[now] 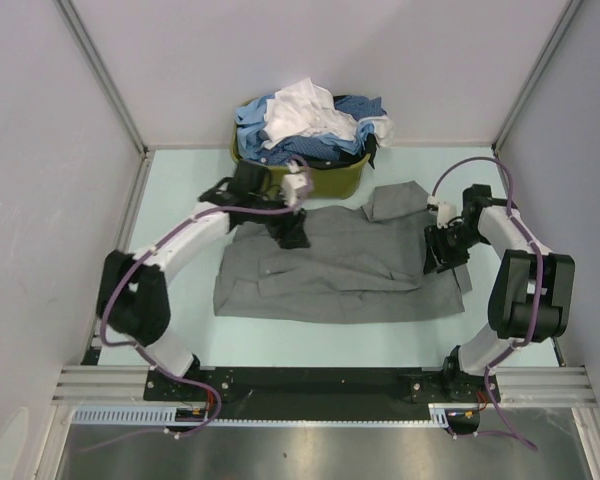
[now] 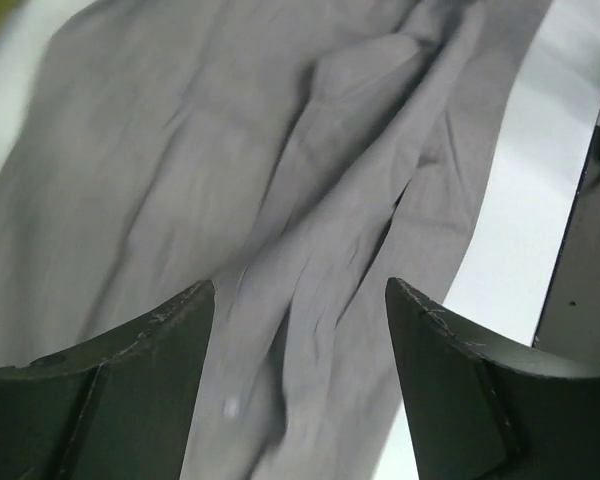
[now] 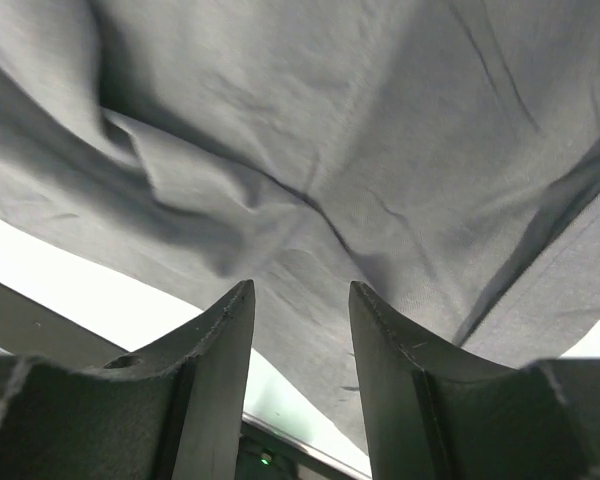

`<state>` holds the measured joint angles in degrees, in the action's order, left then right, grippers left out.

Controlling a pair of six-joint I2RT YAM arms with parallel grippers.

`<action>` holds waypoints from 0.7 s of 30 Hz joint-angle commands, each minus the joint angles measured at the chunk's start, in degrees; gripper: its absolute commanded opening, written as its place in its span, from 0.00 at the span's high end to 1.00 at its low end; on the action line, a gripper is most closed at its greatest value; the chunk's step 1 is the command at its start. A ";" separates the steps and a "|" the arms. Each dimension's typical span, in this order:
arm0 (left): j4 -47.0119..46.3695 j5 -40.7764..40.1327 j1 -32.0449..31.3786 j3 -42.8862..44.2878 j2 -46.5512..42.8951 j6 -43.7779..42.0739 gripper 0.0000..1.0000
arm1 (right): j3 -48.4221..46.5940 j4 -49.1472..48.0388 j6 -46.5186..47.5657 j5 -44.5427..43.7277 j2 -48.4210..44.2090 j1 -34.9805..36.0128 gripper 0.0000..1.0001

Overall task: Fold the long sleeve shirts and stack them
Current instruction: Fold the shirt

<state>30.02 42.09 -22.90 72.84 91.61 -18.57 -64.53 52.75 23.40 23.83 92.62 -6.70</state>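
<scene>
I am seeing the shirt (image 1: 340,265) lying spread on the table (image 1: 180,200), just in front of the basket (image 1: 350,180), which is sitting at the far edge and holding a heap of other shirts (image 1: 305,120). My left gripper (image 1: 292,238) is hanging over the shirt's far left part, my right gripper (image 1: 442,255) over its right edge.

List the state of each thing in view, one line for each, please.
Grey shirt, lying flat on the table, partly folded, not held.
Left claw, open, over the shirt, holding nothing.
Right claw, partly open and closing, over the shirt, holding nothing.
Basket, upright, heaped above its rim.
Other shirts, crumpled in the basket, unfolded.
</scene>
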 commanded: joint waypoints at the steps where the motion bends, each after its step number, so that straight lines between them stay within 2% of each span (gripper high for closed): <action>1: -5.59 -5.70 -9.00 5.11 10.91 -0.86 0.24 | 0.63 1.13 3.93 -3.69 0.28 -1.21 0.53; 6: -7.42 -3.95 -14.19 14.94 22.10 4.14 0.24 | 1.77 0.86 5.25 -6.08 1.69 -2.62 0.55; 11: -9.98 -2.97 -16.21 18.04 28.34 7.48 0.23 | 2.74 0.42 5.61 -5.73 2.83 -3.32 0.57; 16: -13.14 -2.80 -17.01 18.83 30.99 10.21 0.25 | 3.97 -0.37 6.04 -6.08 3.27 -3.50 0.61; 19: -14.81 -2.45 -16.92 19.09 32.22 11.53 0.35 | 4.06 -0.98 6.22 -6.78 3.88 -3.76 0.66; 20: -15.25 -2.45 -16.92 19.18 32.49 11.80 0.41 | 4.06 -1.07 6.31 -6.70 4.06 -3.93 0.72; 21: -15.43 -2.19 -17.01 19.27 32.49 11.80 0.59 | 3.98 -1.16 6.31 -6.87 4.23 -4.28 0.74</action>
<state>18.52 38.15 -39.38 89.71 123.00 -8.93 -60.51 52.69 28.80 18.22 96.09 -10.00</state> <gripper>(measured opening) 0.617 0.301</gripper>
